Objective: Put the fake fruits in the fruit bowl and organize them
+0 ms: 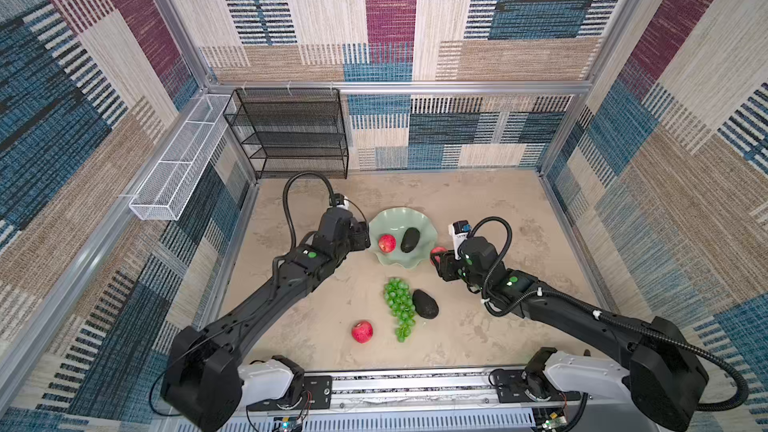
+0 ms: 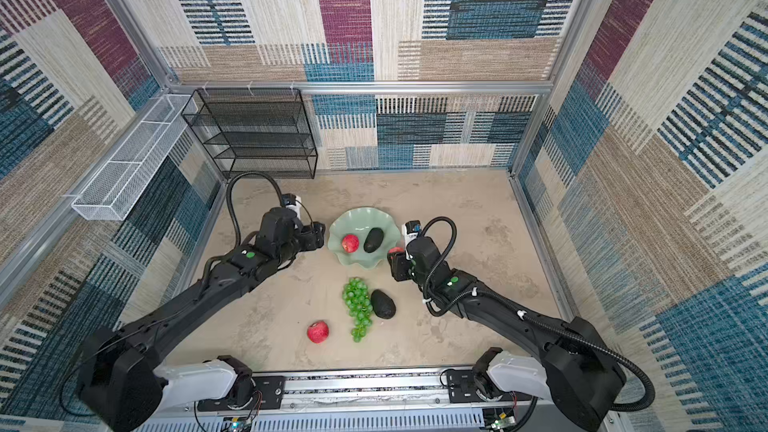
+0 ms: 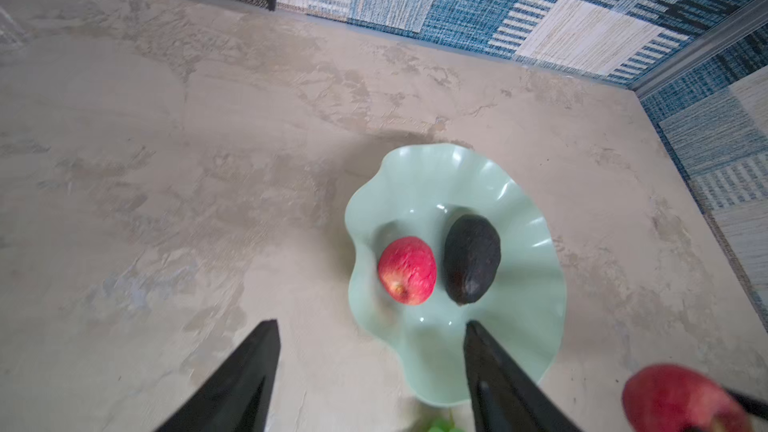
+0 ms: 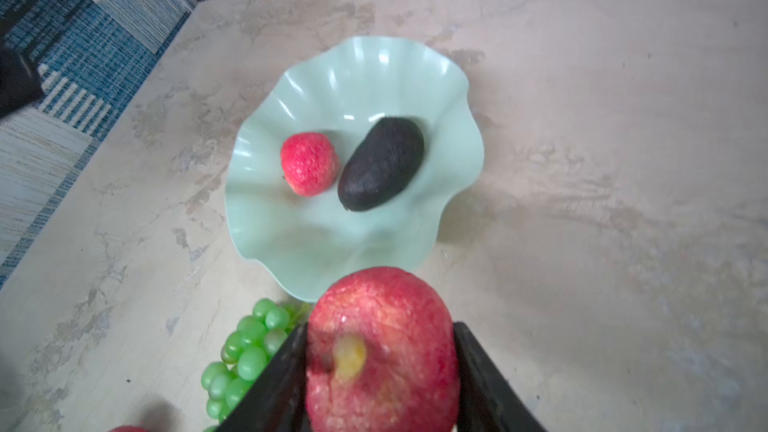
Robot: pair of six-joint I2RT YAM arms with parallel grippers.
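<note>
While patchwork walls (image 1: 374, 14) enclose the beige tabletop (image 1: 478, 222), the right hand (image 4: 380, 326) clasps an apple (image 4: 382, 376) and the left hand (image 3: 370, 322) gapes.

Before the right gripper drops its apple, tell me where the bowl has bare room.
Bare: the near part of the bowl, between its rim and the apple and avocado inside; also the far part behind them. Crowded: the middle, where those two lie side by side.

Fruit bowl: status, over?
Left jaws open, empty. Right jaws shut on red apple by fruit bowl rim. Inside: second apple, avocado. On table: grapes, other avocado, third apple. Nothing blocking.
</note>
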